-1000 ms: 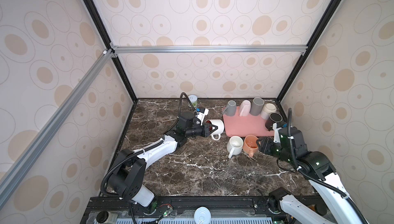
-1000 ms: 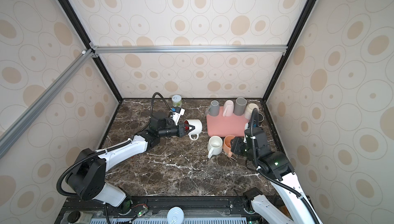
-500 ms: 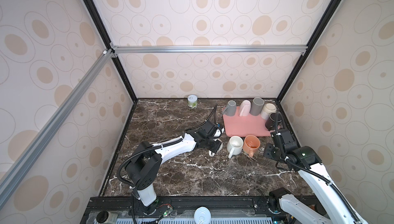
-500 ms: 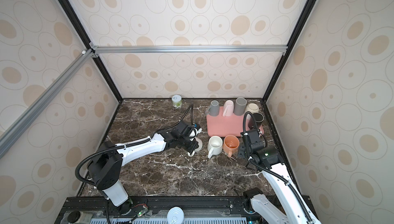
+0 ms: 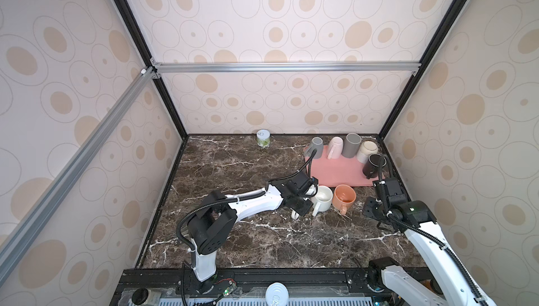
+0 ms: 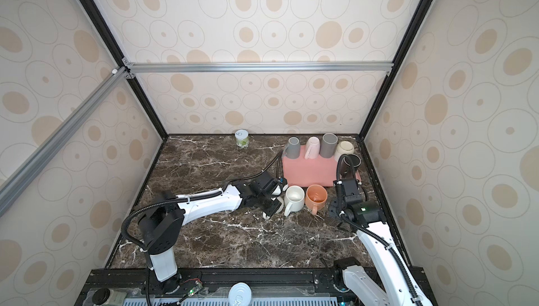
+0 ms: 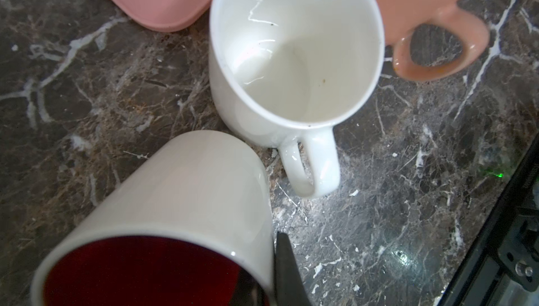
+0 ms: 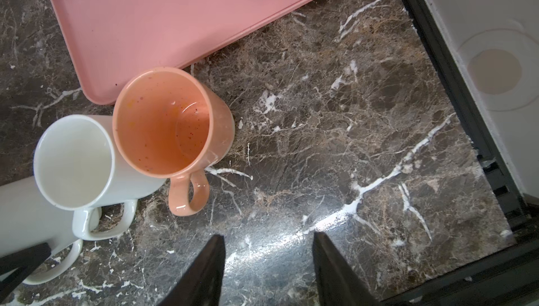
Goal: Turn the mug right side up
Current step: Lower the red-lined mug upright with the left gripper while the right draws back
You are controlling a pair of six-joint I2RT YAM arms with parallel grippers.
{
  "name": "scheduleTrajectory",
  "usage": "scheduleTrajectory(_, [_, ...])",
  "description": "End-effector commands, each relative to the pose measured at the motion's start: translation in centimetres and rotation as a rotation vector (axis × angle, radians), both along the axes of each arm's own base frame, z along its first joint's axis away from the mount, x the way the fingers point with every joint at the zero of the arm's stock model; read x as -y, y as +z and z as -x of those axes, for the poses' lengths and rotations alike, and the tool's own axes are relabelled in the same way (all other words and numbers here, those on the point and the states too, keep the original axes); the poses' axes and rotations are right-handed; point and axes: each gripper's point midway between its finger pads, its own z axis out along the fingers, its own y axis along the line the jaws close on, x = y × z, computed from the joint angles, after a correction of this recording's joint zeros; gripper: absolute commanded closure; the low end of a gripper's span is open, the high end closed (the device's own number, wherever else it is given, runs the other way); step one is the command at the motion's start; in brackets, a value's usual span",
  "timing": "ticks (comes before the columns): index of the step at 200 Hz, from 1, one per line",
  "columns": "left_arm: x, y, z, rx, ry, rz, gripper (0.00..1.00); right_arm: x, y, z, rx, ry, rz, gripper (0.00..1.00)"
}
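Left end effector was pinched on the rim of the red-lined mug. The mouth faced up toward the wrist, long axis leaning a little, base low by the desk; contact unclear. The mug was right of desk centre, just beside the white mug. Right end effector was spread and empty over bare desk near the right edge. Open room lay left and front; the pink tray and orange mug crowded the back-right.
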Motion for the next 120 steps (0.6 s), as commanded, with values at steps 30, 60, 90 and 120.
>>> scheduleTrajectory(30, [1.6,1.9,-1.5,0.082,-0.02,0.006,0.82,0.4,-0.7,0.7,-0.011,-0.004,0.007,0.48])
scheduleTrajectory(60, [1.5,3.2,-1.9,0.117,-0.019,0.007,0.71,0.5,-0.7,0.5,0.0,-0.015,0.001,0.48])
scheduleTrajectory(90, [1.6,5.3,-2.2,0.151,-0.021,0.024,0.66,0.4,-0.6,-0.3,-0.007,-0.016,0.003,0.48])
scheduleTrajectory(120, [1.4,8.0,-2.8,0.212,-0.011,0.048,0.63,0.8,0.2,-1.6,0.0,-0.022,0.03,0.47])
